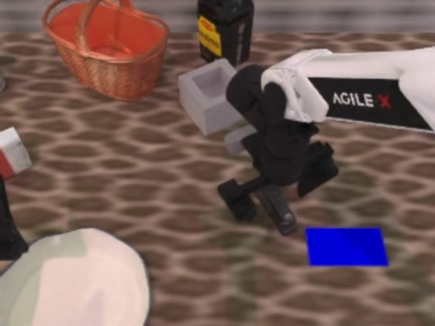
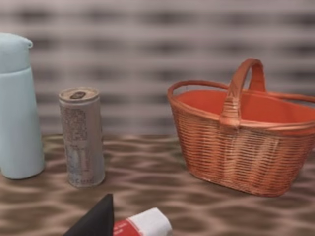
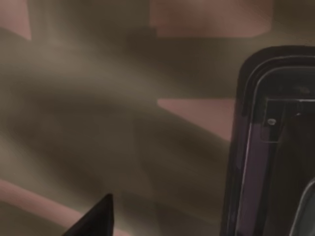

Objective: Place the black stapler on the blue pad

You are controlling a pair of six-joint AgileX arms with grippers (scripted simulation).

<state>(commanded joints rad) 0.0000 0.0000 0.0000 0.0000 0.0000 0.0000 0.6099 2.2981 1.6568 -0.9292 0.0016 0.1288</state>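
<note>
The black stapler (image 1: 277, 209) lies on the table just left of the blue pad (image 1: 346, 246), its metallic tip pointing toward the pad's near corner without touching it. My right gripper (image 1: 277, 185) is lowered over the stapler's back end and is open, with one finger on each side and neither closed on it. In the right wrist view the stapler (image 3: 275, 147) fills one side, close up, and a single fingertip (image 3: 98, 216) shows apart from it. My left gripper (image 1: 7, 231) is parked at the table's left edge.
An orange wicker basket (image 1: 105, 44) stands at the back left. A black bottle with a yellow label (image 1: 224, 27) and a grey cube (image 1: 211, 95) sit behind my right arm. A red-and-white box (image 1: 12, 153) lies ahead of my left gripper. A pale blue bottle (image 2: 17, 108) and a can (image 2: 82, 137) stand farther off.
</note>
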